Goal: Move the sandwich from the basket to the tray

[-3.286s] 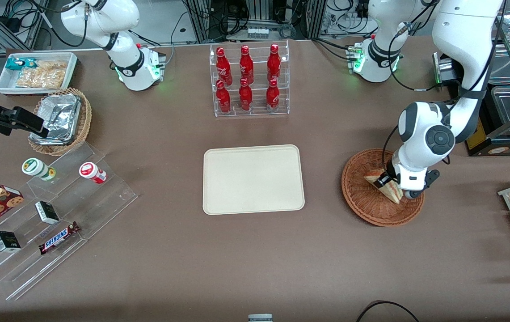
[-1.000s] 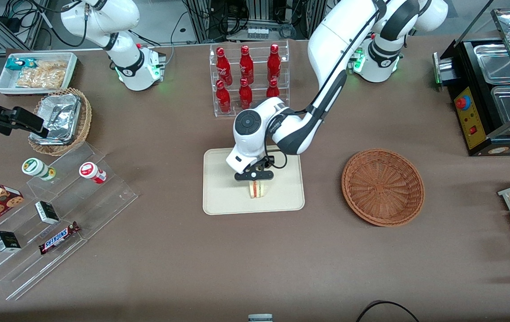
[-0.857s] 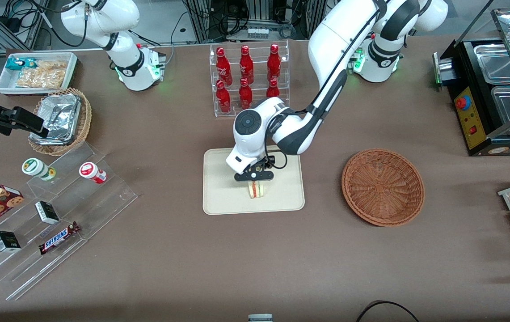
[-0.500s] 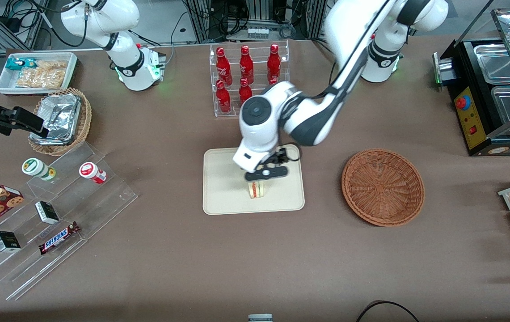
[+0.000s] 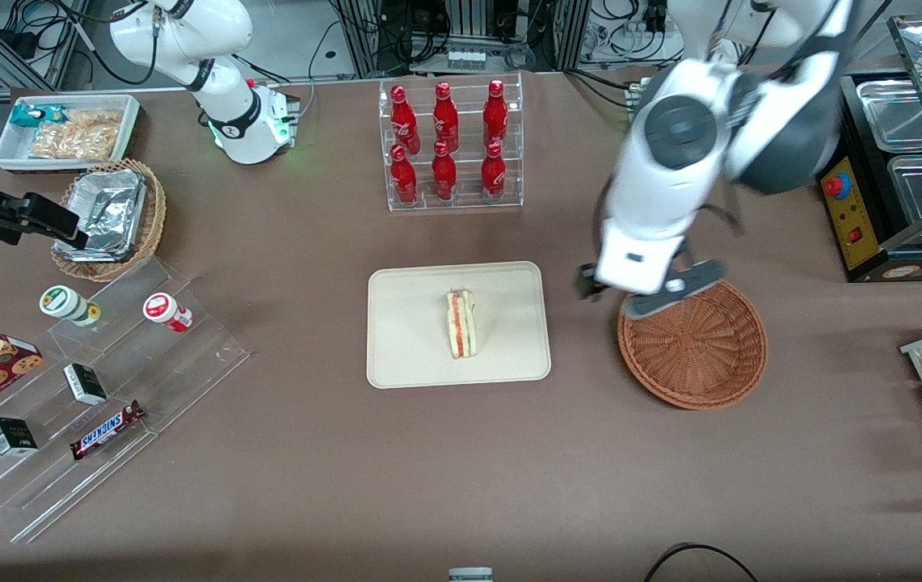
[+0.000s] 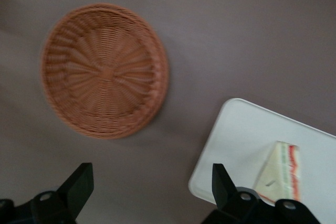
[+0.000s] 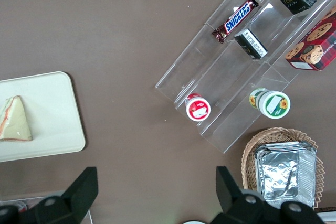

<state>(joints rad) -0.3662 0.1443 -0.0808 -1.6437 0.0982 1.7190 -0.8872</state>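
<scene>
Sandwich sits on its edge in the middle of the tray, so the drop-off looks done, and the gripper, fingers spread and empty, hangs high over the basket rim nearest the tray, probably just needing to park.
</scene>
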